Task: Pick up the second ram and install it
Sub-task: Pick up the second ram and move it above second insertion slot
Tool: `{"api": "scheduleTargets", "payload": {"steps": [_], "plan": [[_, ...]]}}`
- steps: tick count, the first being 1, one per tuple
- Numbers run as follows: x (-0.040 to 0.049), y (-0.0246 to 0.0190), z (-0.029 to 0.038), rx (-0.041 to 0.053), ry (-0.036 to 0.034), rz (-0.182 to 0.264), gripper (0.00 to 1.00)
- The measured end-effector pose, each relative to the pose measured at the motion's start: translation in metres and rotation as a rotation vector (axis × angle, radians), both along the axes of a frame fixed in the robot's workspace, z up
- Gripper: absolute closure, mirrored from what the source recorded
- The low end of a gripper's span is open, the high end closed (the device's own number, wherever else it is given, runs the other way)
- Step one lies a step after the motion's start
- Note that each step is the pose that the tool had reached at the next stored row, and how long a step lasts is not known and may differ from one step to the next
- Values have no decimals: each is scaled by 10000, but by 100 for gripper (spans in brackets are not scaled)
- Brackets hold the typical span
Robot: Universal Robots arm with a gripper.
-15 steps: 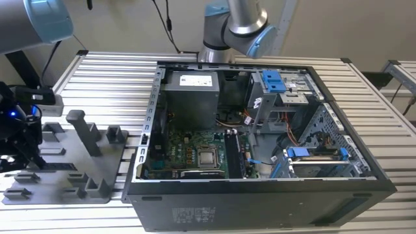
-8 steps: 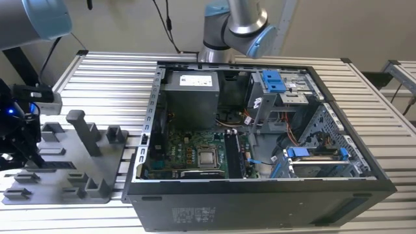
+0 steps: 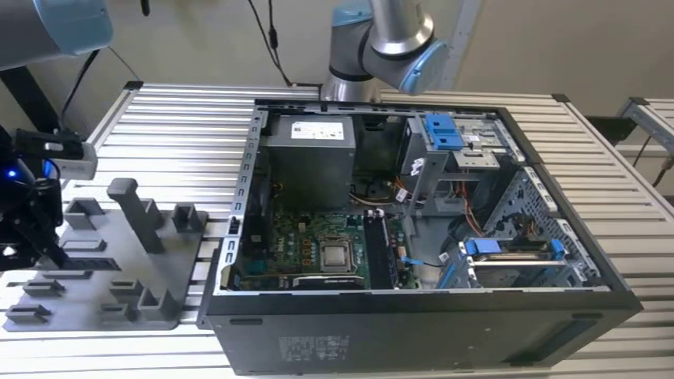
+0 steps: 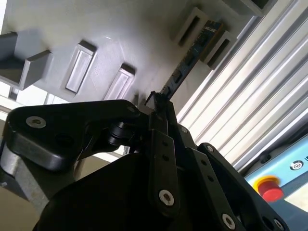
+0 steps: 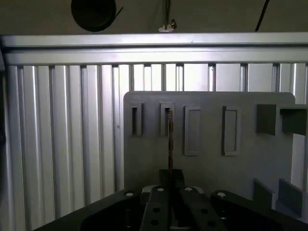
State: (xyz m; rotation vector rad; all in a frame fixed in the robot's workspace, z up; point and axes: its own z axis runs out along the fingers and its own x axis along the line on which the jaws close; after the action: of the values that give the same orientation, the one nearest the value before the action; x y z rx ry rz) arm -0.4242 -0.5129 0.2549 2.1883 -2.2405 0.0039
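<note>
Slim dark second ram strip grasped, not yet installed.
The hand clenches its near end; ahead it sticks out above the grey plastic tray, the black computer case well apart.

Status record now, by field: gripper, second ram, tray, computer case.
second ram: slim dark circuit-board strip, on edge in the gripper above the flat grey plastic tray
gripper: at the ram, above the tray
case: open black computer case, green motherboard exposed, on the exterior view's right of the tray
table: ribbed metal table under both
</note>
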Motion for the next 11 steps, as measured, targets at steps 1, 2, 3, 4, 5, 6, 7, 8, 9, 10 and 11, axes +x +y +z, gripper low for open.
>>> {"api": "scheduleTargets", "payload": {"steps": [1,2,3,4,5,6,7,8,9,10,11], "plan": [[0,0,11,1,-1,0,86],[0,0,22,1,-1,0,86],[0,0,35,1,-1,0,86],[0,0,46,1,-1,-1,86],[0,0,59,1,-1,0,86],[0,0,72,1,-1,0,86],[0,0,87,1,-1,0,86],[0,0,100,1,-1,0,86],[0,0,113,1,-1,0,86],[0,0,127,1,0,0,86],[0,0,140,1,-1,0,86]]}}
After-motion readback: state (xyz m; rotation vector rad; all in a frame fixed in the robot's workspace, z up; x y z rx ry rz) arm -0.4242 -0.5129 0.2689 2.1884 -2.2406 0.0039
